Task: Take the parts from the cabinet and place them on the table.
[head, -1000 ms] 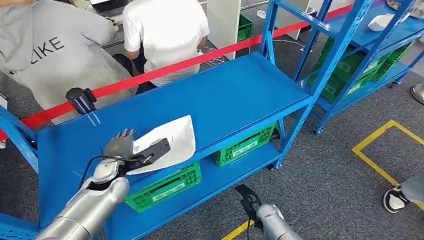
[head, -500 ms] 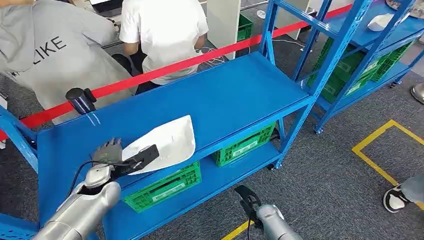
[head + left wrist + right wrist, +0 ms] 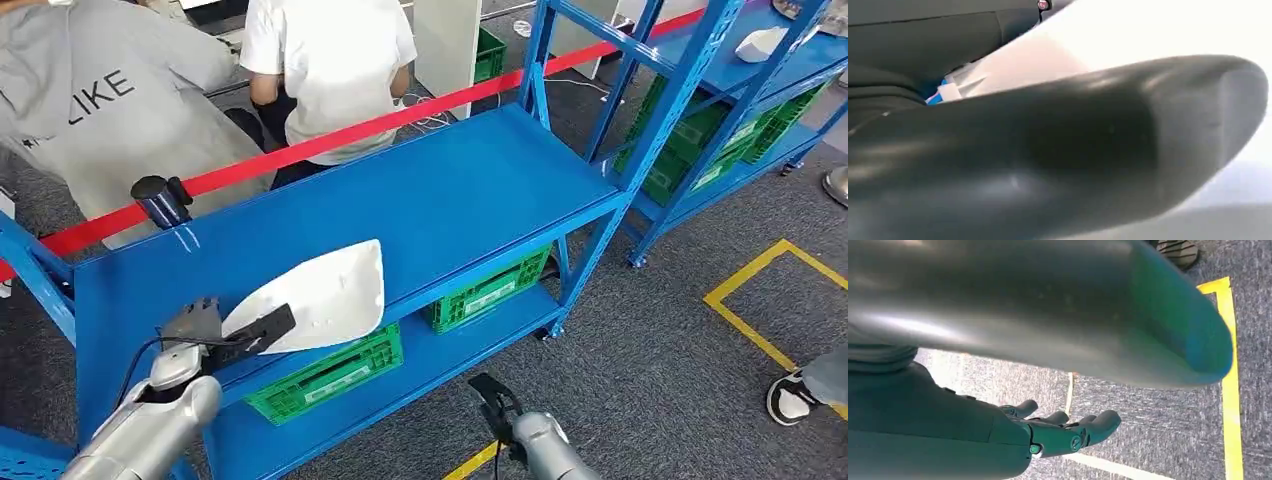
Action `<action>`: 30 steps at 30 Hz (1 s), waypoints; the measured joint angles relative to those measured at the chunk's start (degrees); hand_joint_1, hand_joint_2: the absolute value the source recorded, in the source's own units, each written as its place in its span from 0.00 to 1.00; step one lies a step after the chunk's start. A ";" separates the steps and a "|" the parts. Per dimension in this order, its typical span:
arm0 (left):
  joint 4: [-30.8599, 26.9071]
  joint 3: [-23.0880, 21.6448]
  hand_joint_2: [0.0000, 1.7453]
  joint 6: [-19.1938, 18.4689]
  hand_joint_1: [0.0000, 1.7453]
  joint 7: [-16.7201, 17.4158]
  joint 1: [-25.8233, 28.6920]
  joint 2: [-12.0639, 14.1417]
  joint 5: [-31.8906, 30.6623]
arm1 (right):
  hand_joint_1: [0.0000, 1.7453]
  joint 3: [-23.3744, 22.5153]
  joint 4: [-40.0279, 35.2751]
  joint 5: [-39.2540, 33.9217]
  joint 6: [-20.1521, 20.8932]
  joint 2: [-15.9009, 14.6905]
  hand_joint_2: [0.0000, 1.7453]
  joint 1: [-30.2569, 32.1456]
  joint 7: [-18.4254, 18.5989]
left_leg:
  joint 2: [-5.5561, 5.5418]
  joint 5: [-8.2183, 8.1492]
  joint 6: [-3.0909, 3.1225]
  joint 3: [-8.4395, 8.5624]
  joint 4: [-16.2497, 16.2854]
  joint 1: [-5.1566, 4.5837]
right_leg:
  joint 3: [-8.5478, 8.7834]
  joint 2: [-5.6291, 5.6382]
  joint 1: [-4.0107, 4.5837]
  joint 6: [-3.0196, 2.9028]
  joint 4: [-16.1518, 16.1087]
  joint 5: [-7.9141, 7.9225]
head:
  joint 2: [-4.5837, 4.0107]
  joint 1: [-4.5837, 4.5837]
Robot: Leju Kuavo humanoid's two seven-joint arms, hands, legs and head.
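Observation:
A white curved shell part (image 3: pixel 325 290) lies tilted over the front edge of the blue table (image 3: pixel 450 190). My left hand (image 3: pixel 195 330) holds its near end, with the dark thumb (image 3: pixel 1073 150) pressed across the white part (image 3: pixel 1158 30). My right hand (image 3: pixel 1068 432) hangs low over the grey carpet, fingers loosely apart and holding nothing. Another white part (image 3: pixel 760 42) rests on the top shelf of the blue cabinet (image 3: pixel 700 60) at the far right.
Two people (image 3: pixel 330 60) sit or crouch behind a red barrier tape (image 3: pixel 420 110) beyond the table. A black cylinder (image 3: pixel 160 200) sits at the table's back left edge. Green crates (image 3: pixel 330 375) fill the shelf below. A yellow floor line (image 3: pixel 750 300) and a person's shoe (image 3: pixel 795 395) lie to the right.
My left hand has drawn back toward me and to the left, and the near end of the white part has come along with it, turning flatter over the table's front edge.

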 joint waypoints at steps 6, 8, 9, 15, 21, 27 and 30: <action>0.04 0.48 1.00 -0.37 0.00 0.33 0.28 0.55 -0.02 | 0.00 0.00 0.00 0.09 0.02 0.11 0.00 -0.05 0.00 | 0.00 0.01 -0.01 0.01 -0.02 0.01 | 0.00 0.00 0.00 0.00 0.01 0.00 | 0.00 0.02; 0.02 1.03 1.00 -0.37 0.00 0.59 0.30 0.55 0.13 | 0.00 0.00 0.00 0.13 -0.11 0.28 0.00 -0.12 0.00 | 0.01 0.01 -0.01 0.01 -0.02 0.00 | 0.01 0.01 0.00 0.00 0.01 0.00 | 0.00 0.02; 0.02 1.20 1.00 -0.35 0.00 0.66 0.30 0.55 0.17 | 0.00 0.00 0.00 0.20 -0.17 0.37 0.00 -0.15 0.00 | 0.01 0.01 -0.01 0.01 -0.02 0.00 | 0.01 0.01 0.00 0.00 0.01 0.00 | 0.00 0.00; -0.09 1.93 1.00 0.35 0.00 0.90 0.23 0.55 -0.09 | 0.00 0.00 0.00 0.48 -0.15 0.57 0.00 -0.24 0.00 | 0.00 0.01 -0.01 0.03 0.00 0.00 | 0.06 0.01 -0.02 0.00 0.00 0.00 | 0.00 0.00; -0.44 2.82 1.00 0.70 0.00 0.87 -0.20 0.57 -0.09 | 0.00 0.00 0.00 0.72 -0.07 0.83 0.00 -0.30 0.00 | 0.00 -0.01 0.01 0.13 -0.01 -0.01 | 0.17 0.00 -0.02 0.00 -0.01 0.00 | 0.00 0.00; -0.63 3.21 1.00 0.70 0.00 0.85 -0.65 0.57 -0.09 | 0.00 0.00 0.00 0.79 -0.07 0.90 0.00 -0.31 0.00 | 0.01 -0.01 0.00 0.24 -0.06 0.00 | 0.24 0.01 -0.01 -0.03 -0.01 0.02 | 0.00 0.00; -0.79 3.30 1.00 0.90 0.00 0.72 -0.69 0.57 -0.09 | 0.00 0.00 0.00 0.79 0.02 0.90 0.00 -0.31 0.00 | 0.01 0.00 0.00 0.31 -0.11 0.00 | 0.28 0.01 -0.01 -0.05 -0.01 0.03 | 0.00 0.02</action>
